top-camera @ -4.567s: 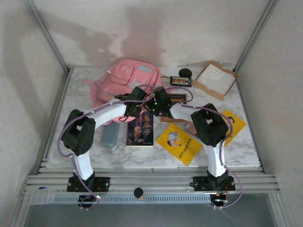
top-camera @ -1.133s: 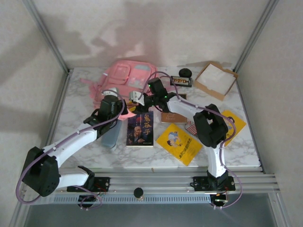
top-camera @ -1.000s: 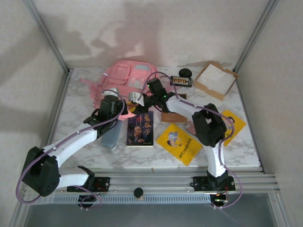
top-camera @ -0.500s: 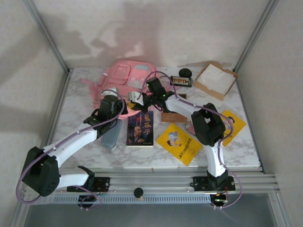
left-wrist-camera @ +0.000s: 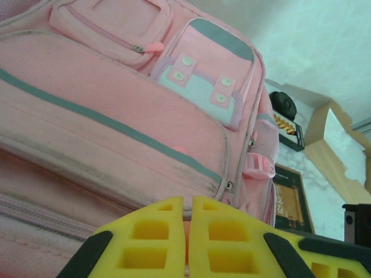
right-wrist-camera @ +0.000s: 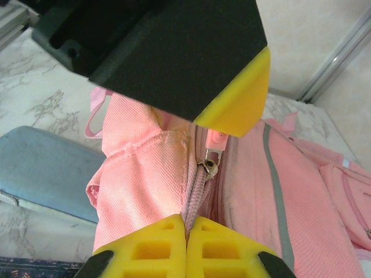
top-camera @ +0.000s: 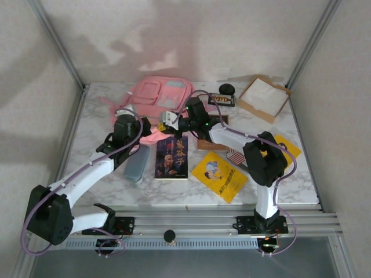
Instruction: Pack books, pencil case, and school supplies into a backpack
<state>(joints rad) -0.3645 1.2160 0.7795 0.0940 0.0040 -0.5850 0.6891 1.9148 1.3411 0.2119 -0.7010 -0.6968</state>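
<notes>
Marble table point(top-camera: 290, 179); pink backpack point(top-camera: 162, 92) fabric in left pincer point(left-wrist-camera: 187, 208), right pincer point(right-wrist-camera: 186, 225)

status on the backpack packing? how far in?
Done: nothing packed yet. In hand: left gripper and right gripper are both shut on the pink fabric backpack beside its zip slider. Left: opening it, then loading the thin paperback books, grey-blue soft pencil case and small flag-striped pack, all lying on the marble table.
</notes>
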